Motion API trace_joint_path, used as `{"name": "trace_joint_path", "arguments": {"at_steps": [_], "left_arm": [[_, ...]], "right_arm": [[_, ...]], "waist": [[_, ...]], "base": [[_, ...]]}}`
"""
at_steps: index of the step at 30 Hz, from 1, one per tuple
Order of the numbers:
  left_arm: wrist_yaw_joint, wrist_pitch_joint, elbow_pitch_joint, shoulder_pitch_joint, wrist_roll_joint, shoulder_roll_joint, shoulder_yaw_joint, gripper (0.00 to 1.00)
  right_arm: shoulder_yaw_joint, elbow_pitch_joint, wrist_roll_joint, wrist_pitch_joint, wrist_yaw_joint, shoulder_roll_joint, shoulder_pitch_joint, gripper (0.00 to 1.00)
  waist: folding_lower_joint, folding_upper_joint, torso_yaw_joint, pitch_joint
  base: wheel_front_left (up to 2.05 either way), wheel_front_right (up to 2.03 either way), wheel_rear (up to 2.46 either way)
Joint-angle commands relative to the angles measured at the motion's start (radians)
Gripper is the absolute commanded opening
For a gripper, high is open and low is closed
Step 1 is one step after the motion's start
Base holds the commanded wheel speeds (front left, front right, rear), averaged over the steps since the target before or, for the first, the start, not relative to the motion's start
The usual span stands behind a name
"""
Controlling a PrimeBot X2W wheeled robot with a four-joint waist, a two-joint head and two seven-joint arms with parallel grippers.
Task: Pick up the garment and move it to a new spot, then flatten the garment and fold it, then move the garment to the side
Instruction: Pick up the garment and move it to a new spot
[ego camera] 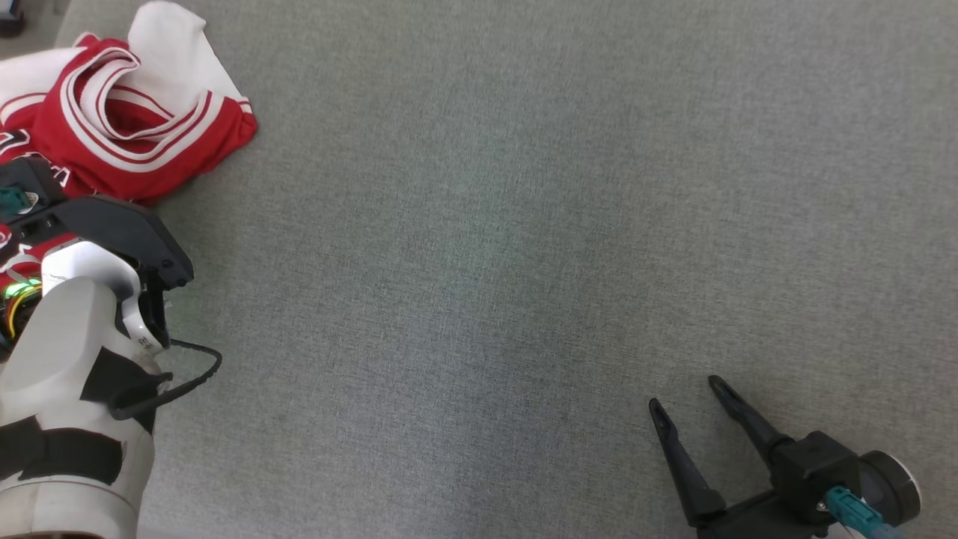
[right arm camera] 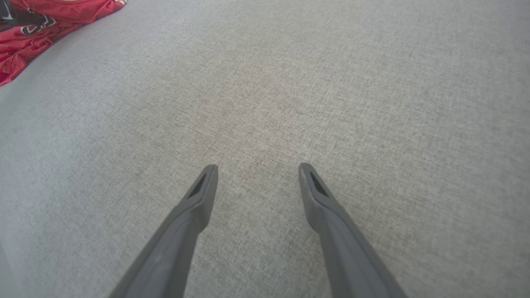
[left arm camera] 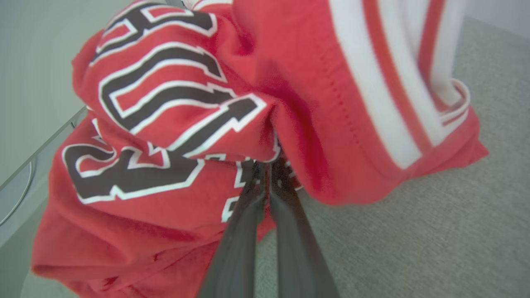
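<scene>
Jersey (ego camera: 127,112), red with white stripes and black lettering, lies crumpled at the far left corner of the grey cloth-covered table (ego camera: 524,262), and from my right wrist I see just its red edge (right arm camera: 33,25) far off to the left. My left jaws are clenched on it: the two dark fingers (left arm camera: 248,215) stand pressed together with their tips buried in a fold of the jersey (left arm camera: 165,124) just under the lettering. My right jaws are released, fingers (right arm camera: 194,207) spread wide over bare cloth at the near right, well apart from the garment. The bite looks thin to me, and I cannot tell how many layers are in it. If it is only one slippery layer, the jersey may slide out as I lift, or the rest may unfurl and drag along the table. I also seem to hold it somewhere in the body, not at a hem or shoulder, so it would likely hang in a bunch and land crumpled again, making the flattening harder. The heap sits close to the left edge of the table, so a slip there could drop it off the side. With the right jaws so far away, they could not catch it.
</scene>
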Motion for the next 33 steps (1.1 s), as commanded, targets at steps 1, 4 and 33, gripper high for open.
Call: {"name": "trace_joint_path", "arguments": {"at_steps": [1,4,33], "left_arm": [[-0.008,-0.013,0.01,0.0,0.006,0.0,-0.009,0.0],[-0.008,-0.032,0.021,0.015,0.007,0.003,-0.015,0.0],[-0.221,-0.118,-0.158,-0.035,-0.052,-0.165,-0.189,0.0]], "right_arm": [[0.007,0.013,0.011,-0.01,0.001,0.009,-0.011,1.0],[0.022,0.044,0.02,-0.026,0.001,0.019,-0.02,1.0],[0.068,0.328,0.101,-0.198,0.001,0.123,0.007,1.0]], "waist": [[-0.0002,-0.0003,-0.006,-0.033],[-0.0002,-0.0003,-0.008,-0.084],[-0.0002,-0.0003,-0.279,-0.588]], "base": [[0.0,0.0,0.0],[0.0,0.0,0.0],[0.0,0.0,0.0]]}}
